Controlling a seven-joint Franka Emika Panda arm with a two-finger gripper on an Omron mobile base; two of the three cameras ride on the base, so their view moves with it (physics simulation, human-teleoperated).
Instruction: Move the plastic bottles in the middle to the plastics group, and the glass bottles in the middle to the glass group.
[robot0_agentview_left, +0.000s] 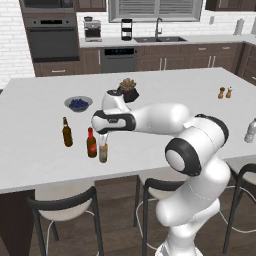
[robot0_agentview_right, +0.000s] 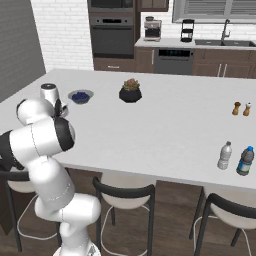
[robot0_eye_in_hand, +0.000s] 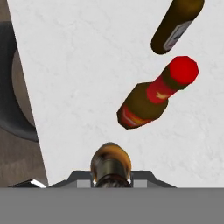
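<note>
The gripper (robot0_agentview_left: 103, 136) hangs straight down over the near-left part of the counter (robot0_agentview_left: 165, 90), fingers around the neck of the amber bottle (robot0_agentview_left: 103, 152). In the hand view the bottle (robot0_eye_in_hand: 110, 164) sits centred between the fingertips, so the claw appears closed on it; actual contact is hidden.

The amber bottle stands upright just beside the red-necked bottle (robot0_agentview_left: 91, 144), with the dark bottle (robot0_agentview_left: 67, 133) further left. This is the glass group, so the step is judged to be a placement. Whether the base rests on the counter cannot be told.

The vertical neck grip keeps the bottle plumb and the fingers level with its neighbours' necks.

Far right, the whitish bottle (robot0_agentview_right: 224, 155) and blue-labelled bottle (robot0_agentview_right: 245, 161) stand side by side.
</note>
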